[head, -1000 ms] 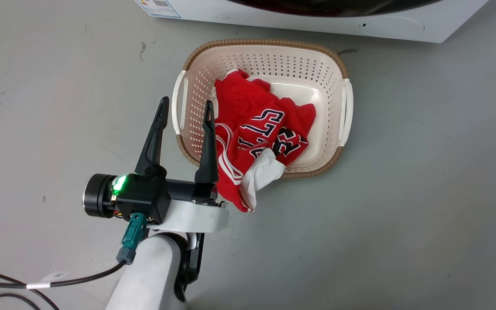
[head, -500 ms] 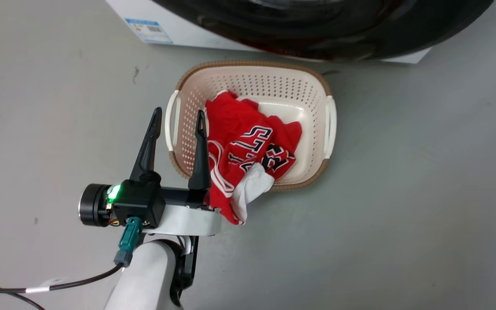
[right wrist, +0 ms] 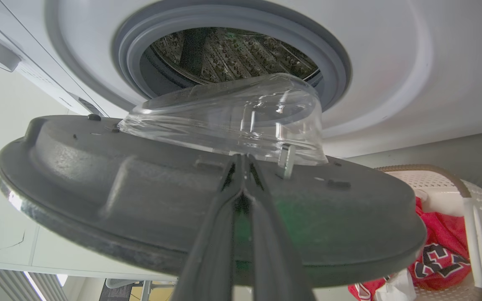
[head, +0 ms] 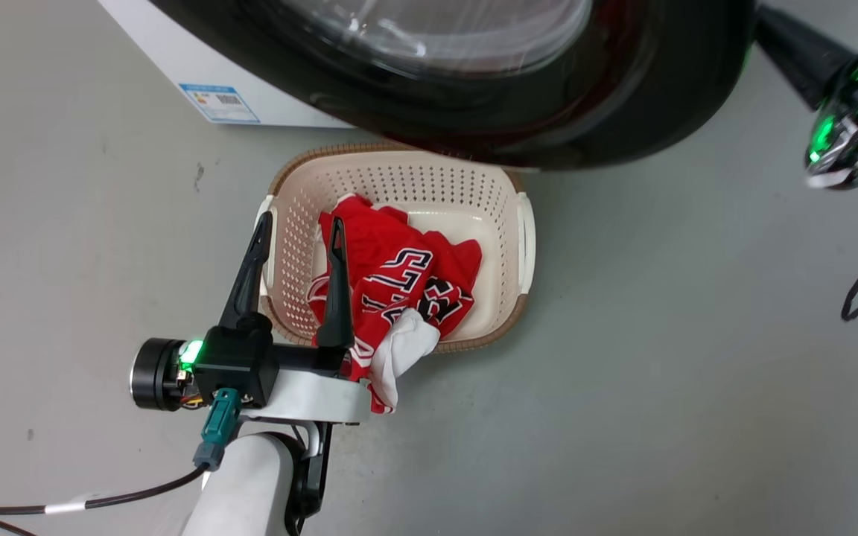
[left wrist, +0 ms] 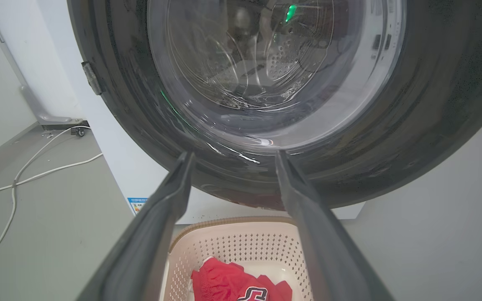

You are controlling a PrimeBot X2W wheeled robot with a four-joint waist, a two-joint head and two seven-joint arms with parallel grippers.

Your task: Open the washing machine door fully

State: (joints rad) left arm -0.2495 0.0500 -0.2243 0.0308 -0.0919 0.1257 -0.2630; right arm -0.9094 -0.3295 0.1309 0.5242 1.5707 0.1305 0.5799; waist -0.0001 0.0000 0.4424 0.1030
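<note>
The washing machine door, a glossy black disc with a clear glass bowl, stands partly swung out over the basket's back rim. Its grey inner face and the glass bowl show in the right wrist view. There my right gripper is shut, with its tips against that inner face beside the bowl. Behind it the washing machine shows its steel drum and gasket. My right gripper reaches behind the door's right edge. My left gripper hangs open over the basket's left rim, holding nothing, and faces the door's outer side.
A cream perforated laundry basket with a red jersey sits on the grey floor right under the door. A blue label marks the machine's white front. White cables lie on the floor to the left of the machine.
The head camera has shifted. The door has swung farther out, now overlapping the basket's back rim. My right gripper has come into the head view at the upper right. The left gripper stays open.
</note>
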